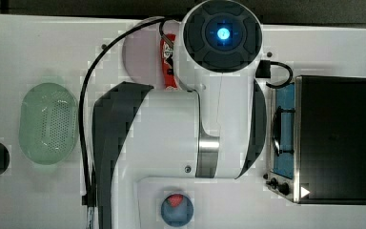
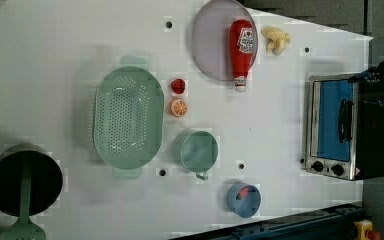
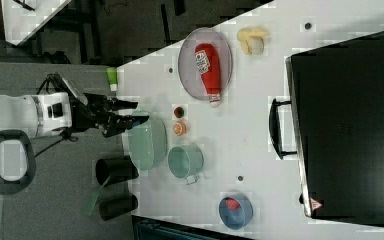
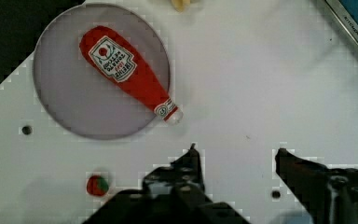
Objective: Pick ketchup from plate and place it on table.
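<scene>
The ketchup (image 4: 130, 77), a slim red bottle with a white label, lies flat on the greyish-lilac plate (image 4: 70, 102). Its pale cap pokes past the rim over the white table (image 4: 261, 84). In the left view the ketchup (image 2: 242, 50) rests on the right side of the plate (image 2: 210, 35). The right view shows the ketchup (image 3: 209, 67) on the plate (image 3: 190, 70) too. My gripper (image 4: 237, 156) hangs above the table, apart from the bottle's cap end, open, with nothing between its dark fingers (image 4: 193, 163). From the side, the gripper (image 3: 141, 112) is high off the surface. In the top view the arm covers part of the ketchup (image 1: 167, 62).
A toaster oven (image 2: 347, 130) stands at the left view's right. A pale green basket (image 2: 127, 117), a strawberry (image 2: 178, 86), an orange slice (image 2: 178, 107), a green cup (image 2: 199, 151), a blue bowl (image 2: 243, 199) and a yellow item (image 2: 276, 40) lie about. A black pot (image 2: 25, 180) sits at a corner.
</scene>
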`<state>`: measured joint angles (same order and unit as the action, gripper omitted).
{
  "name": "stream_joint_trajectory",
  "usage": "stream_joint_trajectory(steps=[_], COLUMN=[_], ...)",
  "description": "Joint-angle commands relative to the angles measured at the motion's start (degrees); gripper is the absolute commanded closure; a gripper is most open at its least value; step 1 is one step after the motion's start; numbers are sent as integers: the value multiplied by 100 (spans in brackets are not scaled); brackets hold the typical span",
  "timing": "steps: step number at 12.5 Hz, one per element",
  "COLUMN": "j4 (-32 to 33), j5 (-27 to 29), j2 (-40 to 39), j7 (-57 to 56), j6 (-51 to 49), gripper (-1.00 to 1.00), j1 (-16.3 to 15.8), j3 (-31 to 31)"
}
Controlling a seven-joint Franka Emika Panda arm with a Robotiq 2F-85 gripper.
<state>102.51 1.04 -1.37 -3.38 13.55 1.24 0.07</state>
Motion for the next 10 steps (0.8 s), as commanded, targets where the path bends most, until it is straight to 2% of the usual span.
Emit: stream_joint_trajectory(steps=[1, 3, 10], j4=[604, 603, 585], j5=[48, 48, 47], j2=[910, 769, -602], j7=[173, 139, -345], j6=[-557, -462, 1336], gripper=[-59, -100, -100], j1=[459, 442, 292], j3=[331, 343, 568])
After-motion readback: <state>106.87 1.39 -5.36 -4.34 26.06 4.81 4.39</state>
